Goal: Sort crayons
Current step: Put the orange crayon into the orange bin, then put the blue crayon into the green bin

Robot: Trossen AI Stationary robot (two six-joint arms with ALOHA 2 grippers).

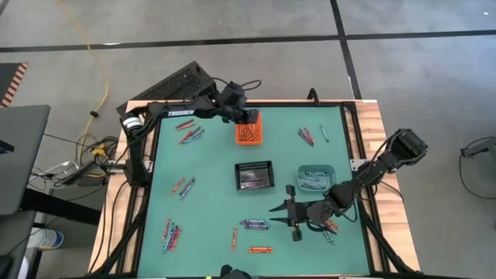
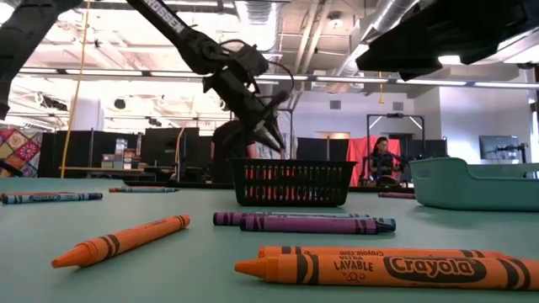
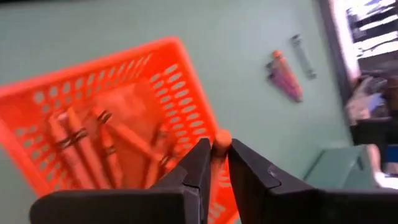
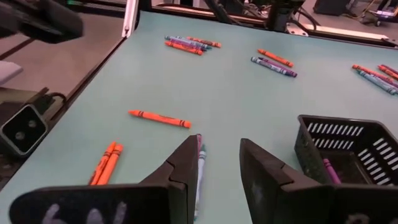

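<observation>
Many crayons (image 1: pixel 180 235) lie scattered in small clusters over the green table (image 1: pixel 209 167), near its left edge, front edge and far right corner. Three bins stand on it: a black mesh bin (image 1: pixel 255 176) at the centre, a teal bin (image 1: pixel 315 179) just to its right with crayons inside, and an orange bin (image 1: pixel 249 129) toward the far edge, holding several orange crayons.

The left gripper (image 3: pixel 219 163) hangs over the orange bin. Its fingers (image 3: pixel 198 167) pinch an orange crayon (image 3: pixel 219 144) that stands upright between them, though whether they grip it firmly or are loosening is hard to tell.

The right gripper (image 4: pixel 219 163) hovers well above the front of the table, right of centre, with its fingers parted and nothing held. A purple crayon and a teal crayon (image 4: pixel 199 163) lie together on the table just ahead of it, beside the black mesh bin.
</observation>
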